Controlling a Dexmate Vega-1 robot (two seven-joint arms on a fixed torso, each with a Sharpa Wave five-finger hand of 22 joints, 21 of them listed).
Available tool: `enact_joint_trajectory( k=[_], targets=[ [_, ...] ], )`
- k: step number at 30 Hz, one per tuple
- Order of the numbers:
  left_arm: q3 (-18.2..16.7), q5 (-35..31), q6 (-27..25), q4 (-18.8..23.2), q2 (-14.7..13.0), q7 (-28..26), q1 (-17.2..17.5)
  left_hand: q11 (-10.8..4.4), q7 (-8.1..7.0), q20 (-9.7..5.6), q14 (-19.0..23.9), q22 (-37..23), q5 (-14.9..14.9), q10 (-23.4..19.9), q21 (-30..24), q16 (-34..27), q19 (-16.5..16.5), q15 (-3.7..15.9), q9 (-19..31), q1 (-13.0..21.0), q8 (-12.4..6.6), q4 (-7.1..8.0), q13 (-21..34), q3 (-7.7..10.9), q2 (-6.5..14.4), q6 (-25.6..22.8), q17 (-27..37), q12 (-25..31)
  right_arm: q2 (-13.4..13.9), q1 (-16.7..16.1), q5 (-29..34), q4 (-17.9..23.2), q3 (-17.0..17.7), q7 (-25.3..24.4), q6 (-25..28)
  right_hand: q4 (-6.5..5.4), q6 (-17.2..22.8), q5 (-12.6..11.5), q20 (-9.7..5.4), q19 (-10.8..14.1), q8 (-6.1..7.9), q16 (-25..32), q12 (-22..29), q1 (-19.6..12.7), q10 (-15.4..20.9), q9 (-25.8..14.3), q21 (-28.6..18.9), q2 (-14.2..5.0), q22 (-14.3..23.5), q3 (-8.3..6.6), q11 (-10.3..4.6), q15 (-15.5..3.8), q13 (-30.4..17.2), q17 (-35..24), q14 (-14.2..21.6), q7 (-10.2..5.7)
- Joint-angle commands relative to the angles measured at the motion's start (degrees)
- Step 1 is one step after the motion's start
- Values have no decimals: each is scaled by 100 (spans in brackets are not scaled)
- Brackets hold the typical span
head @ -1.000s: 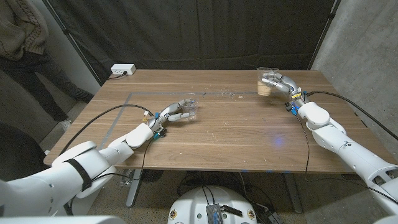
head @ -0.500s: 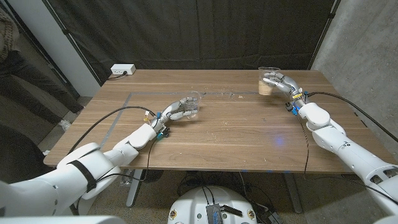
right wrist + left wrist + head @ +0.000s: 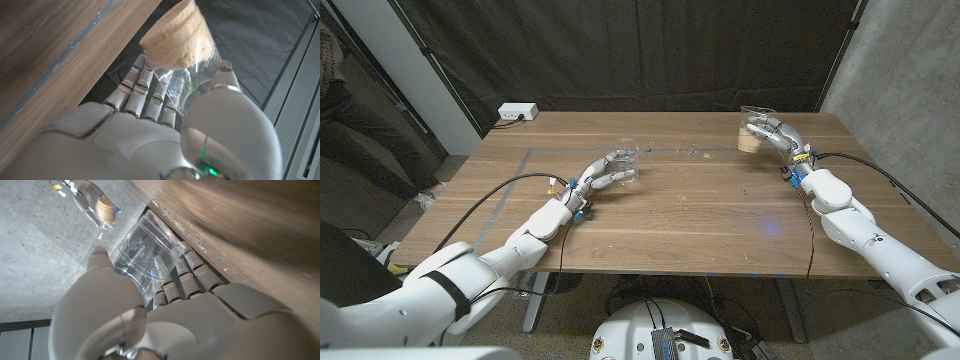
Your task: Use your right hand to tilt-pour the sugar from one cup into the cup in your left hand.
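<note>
A cup in each of my hands.
My right hand (image 3: 767, 133) wraps the sugar cup (image 3: 750, 128); left hand (image 3: 603, 174) fingers curl around the empty cup (image 3: 626, 164).

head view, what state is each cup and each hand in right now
empty clear cup: held by the left hand, looks lifted off the table, nothing inside
sugar cup: held by the right hand, brown sugar in its lower part, none poured yet
left hand: fingers wrapped around the empty clear cup
right hand: fingers wrapped around the sugar cup

left robot hand (image 3: 603, 175) gripping, right robot hand (image 3: 772, 133) gripping
</note>
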State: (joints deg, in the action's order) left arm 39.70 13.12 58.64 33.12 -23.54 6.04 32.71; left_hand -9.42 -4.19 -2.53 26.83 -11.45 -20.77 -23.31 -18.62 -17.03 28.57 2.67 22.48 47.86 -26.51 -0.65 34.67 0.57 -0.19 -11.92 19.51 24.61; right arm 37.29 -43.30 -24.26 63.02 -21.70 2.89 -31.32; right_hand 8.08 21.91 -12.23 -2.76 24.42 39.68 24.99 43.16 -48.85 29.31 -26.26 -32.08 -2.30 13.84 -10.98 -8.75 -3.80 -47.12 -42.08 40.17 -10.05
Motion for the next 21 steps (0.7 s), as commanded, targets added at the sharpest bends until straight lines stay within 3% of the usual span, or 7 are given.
enact_joint_trajectory(
  k=[1,7,21],
  targets=[
    [-541,345,-2046,2935,-588,-81,784,11,24,-47,61,-5,26,-44,-44,-4,65,726,18,20,-51,-40,38,-7,56,-81,30,41,175,-520,-324,788,310,-263,322,-2,135,-30,-537,-31,41,-6,-14,-92,49,-10,-37,-123,-4,-54,14,-966,-9,-27,61,-64],
    [-632,303,-2656,3462,-715,-63,805,15,32,-48,93,-4,58,-55,-45,1,70,727,33,25,-80,-36,56,-17,74,-118,57,67,169,-605,-429,894,396,-257,367,-5,140,-22,-539,-31,39,-11,-23,-97,61,2,-46,-136,-6,-57,-13,-967,-4,-41,75,-48],
    [-803,202,-3136,4167,-814,-186,871,18,24,-46,146,-4,124,-90,-42,21,67,722,62,12,-120,-20,88,-51,97,-148,110,123,17,-589,-513,908,495,-275,264,-29,165,5,-544,-41,42,-22,-56,-85,58,21,-60,-179,-11,-62,-7,-967,14,-69,105,-54]
  ],
)
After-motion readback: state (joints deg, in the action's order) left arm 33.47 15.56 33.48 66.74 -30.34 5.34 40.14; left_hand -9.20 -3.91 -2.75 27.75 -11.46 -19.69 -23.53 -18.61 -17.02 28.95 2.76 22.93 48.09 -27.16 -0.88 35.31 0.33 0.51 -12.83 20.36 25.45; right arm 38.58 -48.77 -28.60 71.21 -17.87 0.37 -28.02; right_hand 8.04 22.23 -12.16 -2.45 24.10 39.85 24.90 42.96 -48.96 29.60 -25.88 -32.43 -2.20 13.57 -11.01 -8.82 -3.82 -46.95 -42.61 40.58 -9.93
